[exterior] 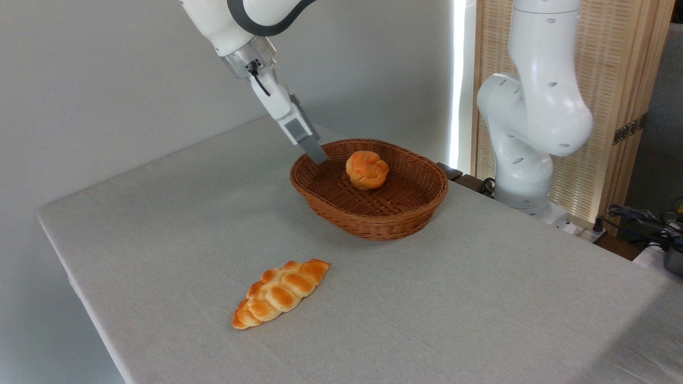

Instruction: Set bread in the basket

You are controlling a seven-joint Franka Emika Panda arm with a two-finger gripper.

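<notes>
Inside the basket [373,218] sits the bread [366,169], alone.

Just beside the claw [319,156], grey and matt with smooth, hard-looking fingers, sits the basket [373,218] of rough brown woven wicker. Inside it the bread [366,169] looks glazed and faintly shiny. Below the claw, the desk [480,298] wears matt, finely textured pale cloth.

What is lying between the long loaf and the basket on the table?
Nothing. In the camera view, the stretch of table between the loaf and the basket is bare cloth. The bun sits inside the basket.
</notes>
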